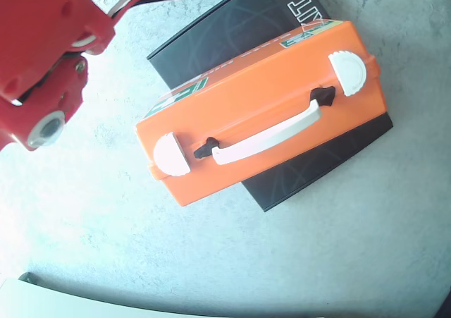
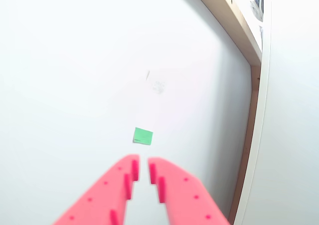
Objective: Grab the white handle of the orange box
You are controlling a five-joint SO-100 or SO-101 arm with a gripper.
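Observation:
The orange box [image 1: 254, 92] stands upright on a flat black case [image 1: 232, 22] in the overhead view. Its white handle [image 1: 271, 131] faces up and runs diagonally between two round white latches [image 1: 171, 154]. My red arm [image 1: 42, 57] is at the top left of that view, well apart from the box, and its fingertips do not show there. In the wrist view my red gripper [image 2: 143, 164] points at a pale surface with the jaws nearly together and nothing between them. The box is out of the wrist view.
A small green square [image 2: 143, 136] lies on the pale surface just ahead of the fingertips. A wooden edge [image 2: 249, 115] runs down the right of the wrist view. Grey tabletop [image 1: 317, 247] surrounds the box. A pale object's edge [image 1: 84, 307] sits at the bottom left.

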